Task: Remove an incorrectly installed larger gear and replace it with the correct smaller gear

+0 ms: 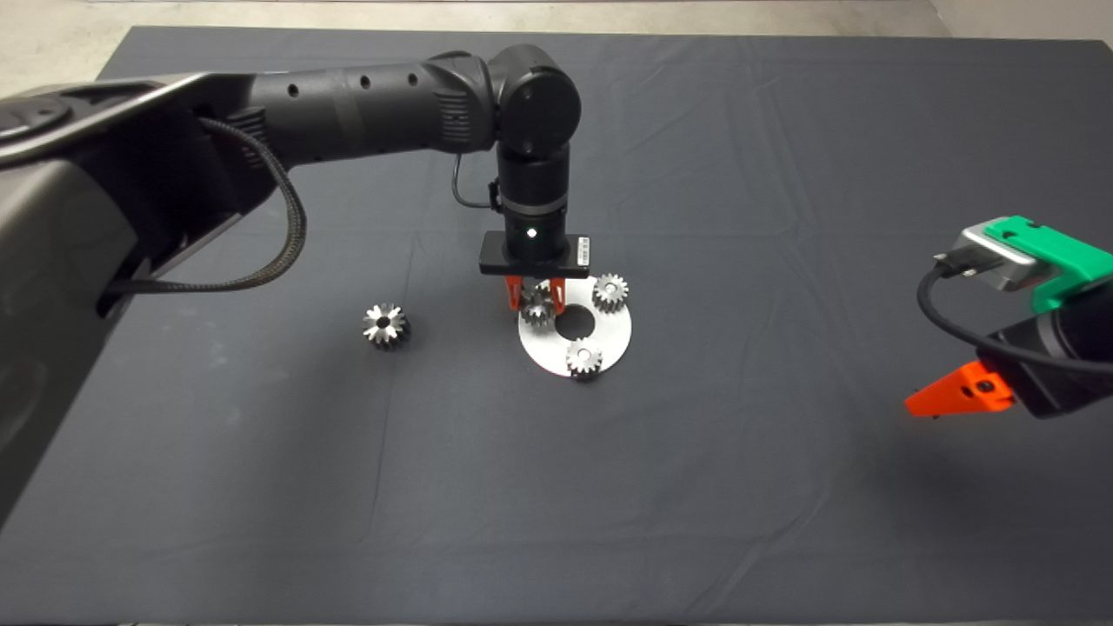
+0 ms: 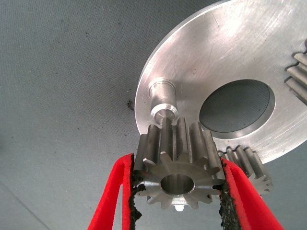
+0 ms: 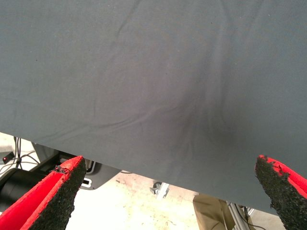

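My left gripper [image 1: 536, 306] is shut on a smaller gear [image 2: 177, 179], small and silver with fine teeth. It holds the gear just above a bare silver pin [image 2: 163, 98] on the round metal plate [image 1: 613, 335]. Two other small gears [image 1: 609, 292] [image 1: 584, 357] sit on the plate around its centre hole. The larger gear [image 1: 386, 326], with chunky teeth, lies on the mat to the left of the plate. My right gripper [image 1: 956, 396] is open and empty at the right edge of the mat.
The dark mat [image 1: 696, 487] covers the table, with light floor beyond its far edge. The right wrist view shows the mat's edge, with the floor and some equipment beyond it.
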{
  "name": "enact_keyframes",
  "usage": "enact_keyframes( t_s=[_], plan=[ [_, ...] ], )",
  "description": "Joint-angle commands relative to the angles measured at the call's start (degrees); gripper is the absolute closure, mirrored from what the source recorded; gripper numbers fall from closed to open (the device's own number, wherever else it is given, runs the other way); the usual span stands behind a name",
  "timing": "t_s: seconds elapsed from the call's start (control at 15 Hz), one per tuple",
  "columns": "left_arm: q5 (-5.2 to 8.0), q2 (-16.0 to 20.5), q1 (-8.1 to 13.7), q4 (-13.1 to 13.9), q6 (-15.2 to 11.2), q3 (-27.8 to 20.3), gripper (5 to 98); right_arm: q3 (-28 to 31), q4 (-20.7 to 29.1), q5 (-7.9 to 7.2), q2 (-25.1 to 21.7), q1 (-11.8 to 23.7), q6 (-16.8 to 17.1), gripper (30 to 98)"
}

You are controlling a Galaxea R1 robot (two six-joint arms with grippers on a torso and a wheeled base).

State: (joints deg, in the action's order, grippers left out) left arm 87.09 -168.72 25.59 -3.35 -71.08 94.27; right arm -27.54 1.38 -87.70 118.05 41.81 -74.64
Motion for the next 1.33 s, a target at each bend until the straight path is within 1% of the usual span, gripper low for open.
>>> enact_keyframes(
  t_s=[0.0, 0.07, 0.13, 0.2, 0.27, 0.4, 0.47, 0.53, 0.67, 0.8, 0.87, 0.93, 1.0, 1.07, 1.27],
  plan=[
    [2.84, -0.1, 1.6, -1.0, 0.3, 0.9, 72.5, 0.2, 2.4, -5.03, -0.2, 1.4, -0.2, 35.1],
    [3.69, -0.1, 2.9, -0.9, 0.6, 0.8, 72.5, 0.2, 2.3, -5.03, -0.2, 1.4, -0.2, 35.1],
    [3.88, -0.1, 3.4, -0.3, 1.3, 0.5, 72.5, 0.1, 2.3, -5.03, -0.1, 1.4, -0.3, 35.1],
    [3.88, -0.1, 3.5, 1.2, 2.1, 0.4, 72.5, 0.0, 2.3, -5.03, -0.1, 1.4, -0.2, 35.1],
    [3.88, -0.1, 3.5, 2.2, 2.8, 0.3, 72.5, -0.1, 2.3, -5.03, -0.1, 1.4, -0.2, 35.1],
    [3.88, -0.1, 3.5, 3.0, 3.3, -0.3, 72.5, -0.2, 2.2, -5.03, 0.0, 1.4, -0.2, 35.1],
    [3.88, -0.1, 3.5, 4.2, 3.5, -0.9, 72.5, -0.3, 2.2, -5.03, 0.0, 1.4, -0.2, 35.1],
    [3.88, -0.1, 3.5, 4.8, 3.5, -0.9, 72.6, -0.3, 2.2, -5.03, 0.0, 1.4, -0.2, 35.1],
    [3.86, -0.1, 3.2, 4.8, 3.6, -1.0, 72.6, -0.5, 2.2, -5.11, 0.0, 1.4, -0.2, 35.1],
    [3.71, 0.0, 3.1, 4.7, 3.6, -0.9, 72.6, -0.9, 2.2, -5.23, 0.0, 1.4, -0.2, 35.1],
    [3.53, 0.3, 2.9, 4.0, 2.6, -1.0, 72.6, -0.9, 2.3, -5.29, 0.0, 1.5, -0.2, 35.1],
    [3.44, 0.4, 2.7, 2.4, 0.6, -1.0, 72.6, -0.9, 2.3, -5.29, 0.2, 2.3, -0.3, 35.1],
    [3.53, 0.1, 2.6, -0.3, 0.0, -1.0, 72.7, -0.8, 2.4, -5.29, 0.0, 2.8, -0.2, 35.1],
    [3.53, 0.1, 2.5, -1.3, -0.1, -0.8, 72.7, -0.6, 2.5, -5.29, -0.1, 2.8, -0.3, 35.1],
    [3.46, 0.1, 2.3, -2.0, -0.2, -0.6, 72.7, -0.2, 2.5, -5.29, -0.3, 2.8, -0.3, 35.1]
  ],
)
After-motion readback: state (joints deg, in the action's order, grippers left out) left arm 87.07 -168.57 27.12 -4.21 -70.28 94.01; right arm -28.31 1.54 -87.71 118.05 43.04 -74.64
